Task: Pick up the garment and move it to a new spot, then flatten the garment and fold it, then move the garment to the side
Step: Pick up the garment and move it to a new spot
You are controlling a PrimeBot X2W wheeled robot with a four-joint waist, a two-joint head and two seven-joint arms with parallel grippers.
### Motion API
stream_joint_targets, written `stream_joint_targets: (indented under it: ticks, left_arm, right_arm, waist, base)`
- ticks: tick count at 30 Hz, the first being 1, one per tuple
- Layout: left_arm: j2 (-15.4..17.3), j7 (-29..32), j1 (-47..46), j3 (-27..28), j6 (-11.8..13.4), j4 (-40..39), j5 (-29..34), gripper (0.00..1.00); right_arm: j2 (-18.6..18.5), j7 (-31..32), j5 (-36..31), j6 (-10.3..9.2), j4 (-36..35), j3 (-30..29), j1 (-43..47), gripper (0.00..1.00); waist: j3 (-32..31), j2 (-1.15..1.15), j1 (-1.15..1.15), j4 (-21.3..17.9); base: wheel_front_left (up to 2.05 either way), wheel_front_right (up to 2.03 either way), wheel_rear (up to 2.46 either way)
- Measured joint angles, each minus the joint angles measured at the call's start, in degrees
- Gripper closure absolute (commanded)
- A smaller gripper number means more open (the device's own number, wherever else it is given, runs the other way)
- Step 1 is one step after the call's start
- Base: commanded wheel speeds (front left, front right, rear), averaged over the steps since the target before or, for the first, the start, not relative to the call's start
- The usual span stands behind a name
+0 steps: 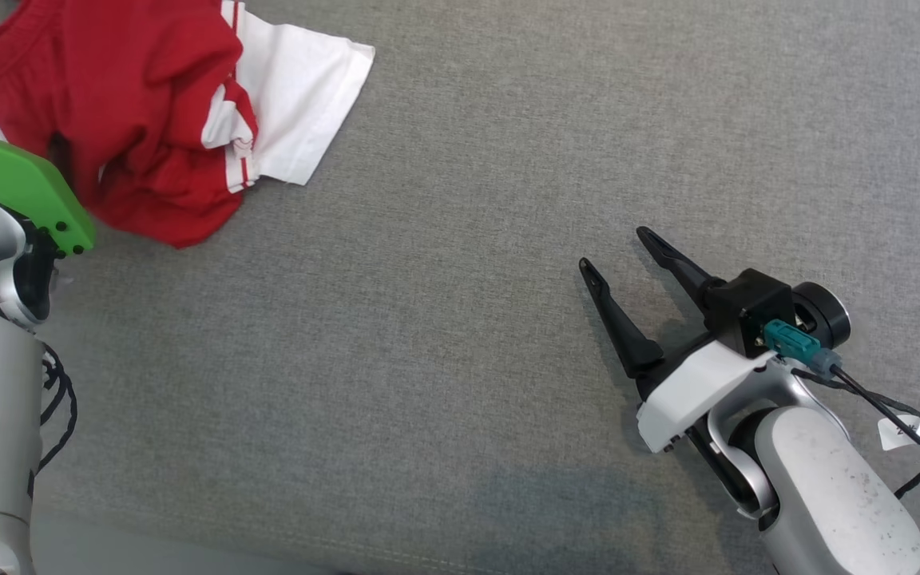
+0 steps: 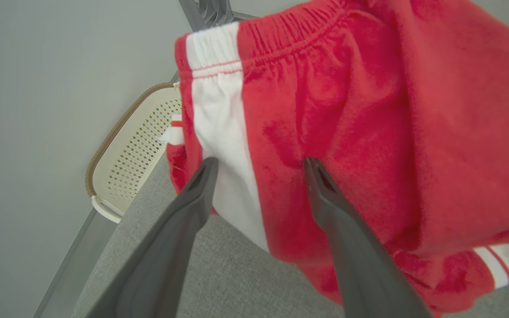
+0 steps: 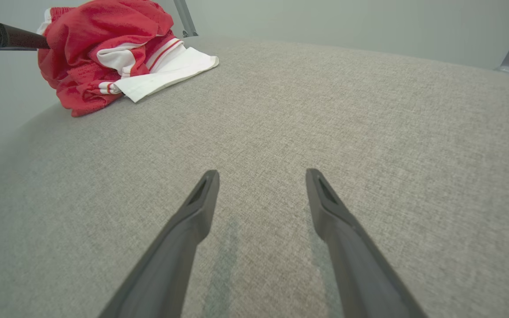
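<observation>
Head view: garment [image 1: 148, 112] bunched at the tabletop's [image 1: 460, 359] far-left corner, white panel trailing right. Right gripper [image 1: 613, 248] wide, empty, well apart from it.
Left wrist view: left gripper [image 2: 260, 161] wide, tips flanking the garment's white side stripe, nothing pinched; contact unclear.
Right wrist view: garment far off, up-left.
Left arm is nearer, so it likely makes the grasp.

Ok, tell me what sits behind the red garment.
A cream perforated basket shows past the garment, beyond the edge of the grey surface; the garment hides its right part.
</observation>
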Motion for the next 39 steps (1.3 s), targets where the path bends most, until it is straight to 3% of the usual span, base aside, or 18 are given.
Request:
stream_joint_targets:
  ticks: [2,4,5,19,28,30,39]
  left_arm:
    - [0.2,0.4,-0.4,0.3,0.8,1.5,-0.1,0.00]
    - [0.4,0.5,-0.9,0.3,1.6,2.4,0.0,0.57]
    - [0.4,0.3,-1.0,0.2,1.8,2.7,0.0,1.00]
    - [-0.1,-10.0,-2.8,0.0,2.7,0.9,0.8,1.00]
    - [-0.4,-11.4,-6.3,-5.2,0.5,-7.0,4.3,1.00]
    - [-1.1,-11.4,-6.9,-6.1,-1.0,-9.2,4.4,1.00]
    - [-4.9,-8.9,-7.6,-12.3,-4.5,-17.8,5.6,1.00]
  right_arm:
    - [-0.2,0.1,0.0,0.00,-0.4,0.1,-0.1,0.00]
    - [-0.3,0.2,0.0,0.00,-0.5,0.0,-0.1,0.00]
    - [-0.3,0.2,0.0,0.00,-0.5,-0.1,-0.1,0.00]
    - [1.8,-2.0,0.7,0.00,3.1,0.4,0.5,0.00]
    - [4.1,-4.9,2.7,0.00,7.5,0.6,3.0,0.00]
    - [4.4,-5.5,3.0,0.00,8.1,0.5,3.6,0.00]
    - [5.8,-7.3,3.5,0.00,9.7,-1.2,5.5,0.00]
  waist:
    - [1.1,0.00,0.00,-0.6]
    - [1.9,0.00,0.00,-1.3]
    - [2.3,0.00,0.00,-1.5]
    - [-2.0,0.00,0.00,-2.1]
    - [-8.9,0.00,0.00,-3.8]
    - [-10.4,0.00,0.00,-4.7]
    - [-14.9,0.00,0.00,-12.9]
  base:
    - [0.00,0.00,0.00]
    - [0.00,0.00,0.00]
    - [0.00,0.00,0.00]
    - [0.00,0.00,0.00]
    - [0.00,0.00,0.00]
    - [0.00,0.00,0.00]
    - [0.00,0.00,0.00]
